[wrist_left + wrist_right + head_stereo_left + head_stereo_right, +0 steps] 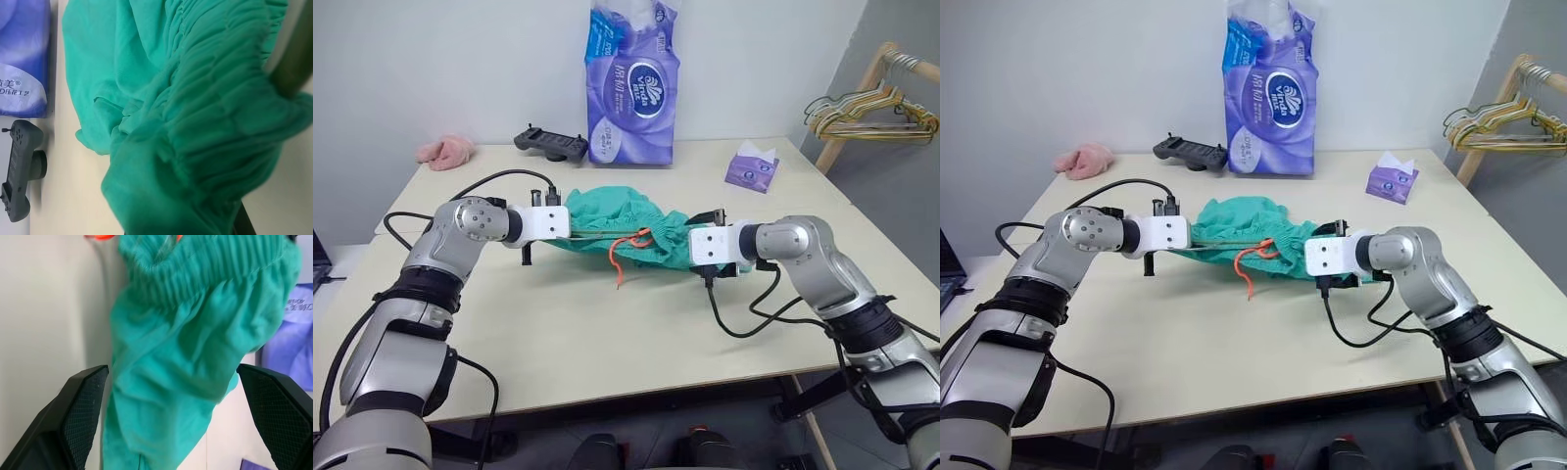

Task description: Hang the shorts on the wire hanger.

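The teal-green shorts (617,211) hang bunched just above the table between my two grippers, and their orange drawstring (625,250) dangles down. A thin olive-grey wire hanger (604,235) runs through the gathered waistband. My left gripper (575,230) is shut at the shorts' left end, apparently on the hanger wire (293,58), with cloth bunched over its fingers. At the shorts' right end my right gripper (171,369) stands open. Its black fingers (80,401) are spread wide and the cloth (195,333) hangs between and beyond them, unpinched.
A tall purple tissue pack (631,88), a black controller (551,144) and a pink fluffy cloth (446,151) sit along the table's far side. A small purple tissue box (751,168) is at the back right. A wooden rack with bunched hangers (871,108) stands beyond the right edge.
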